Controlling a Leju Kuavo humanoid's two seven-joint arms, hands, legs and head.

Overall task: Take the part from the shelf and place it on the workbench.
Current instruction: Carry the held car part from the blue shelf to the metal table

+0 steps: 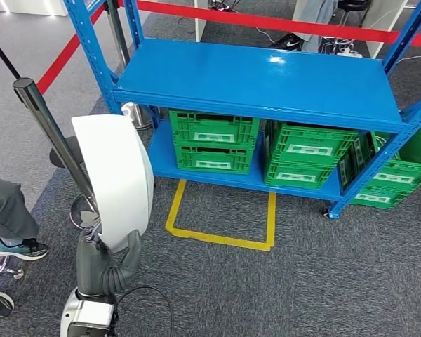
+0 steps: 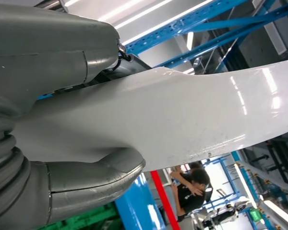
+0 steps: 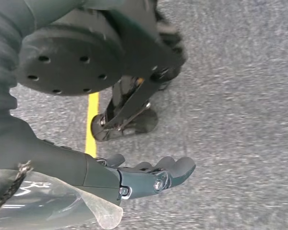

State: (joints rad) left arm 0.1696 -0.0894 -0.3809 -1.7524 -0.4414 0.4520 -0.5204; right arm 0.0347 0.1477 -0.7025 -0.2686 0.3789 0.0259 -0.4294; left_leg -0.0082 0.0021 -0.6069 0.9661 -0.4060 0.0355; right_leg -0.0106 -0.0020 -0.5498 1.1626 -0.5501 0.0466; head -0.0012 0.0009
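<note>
Holding one white curved part (image 1: pixel 114 179) upright in my left hand (image 1: pixel 103 265), fingers wrapped around its lower end, I stood in front of the blue shelf (image 1: pixel 261 81). I saw green crates (image 1: pixel 213 140) on its lower level; contents and labels were unreadable. My right hand (image 3: pixel 150 175) hung over carpet, fingers extended, holding nothing.

Left hand (image 1: pixel 105 263) gripping; right hand (image 3: pixel 150 175) slack.
</note>
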